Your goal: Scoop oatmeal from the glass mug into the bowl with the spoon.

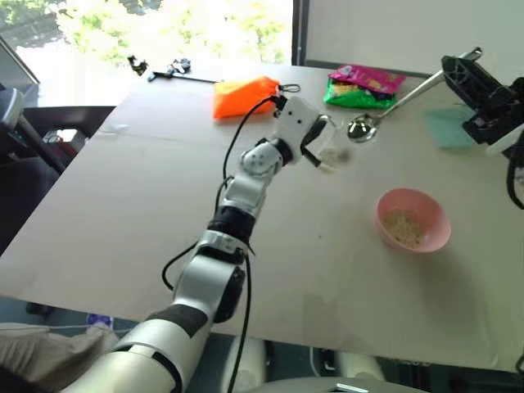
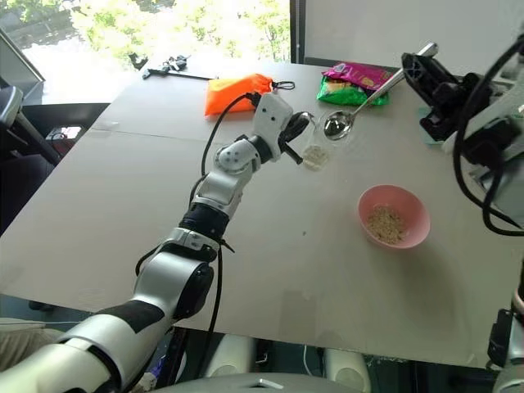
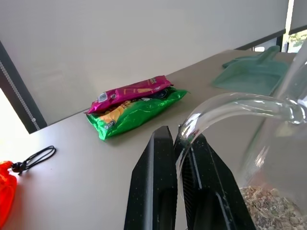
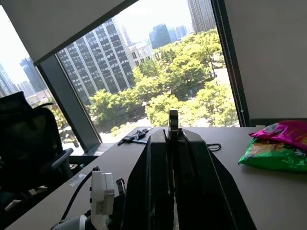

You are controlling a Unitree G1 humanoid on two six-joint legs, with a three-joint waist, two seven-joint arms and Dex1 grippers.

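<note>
Spoon poised at the mug's mouth

The bowl [image 2: 394, 215], holding some oatmeal [image 2: 386, 223], sits nearest. Beyond it the left gripper [image 2: 295, 146] pinches the mug [image 2: 318, 150] by its handle; the right gripper [image 2: 431, 75] clamps the spoon [image 2: 360, 106], its handle slanting down-left to the mug's rim.
</note>
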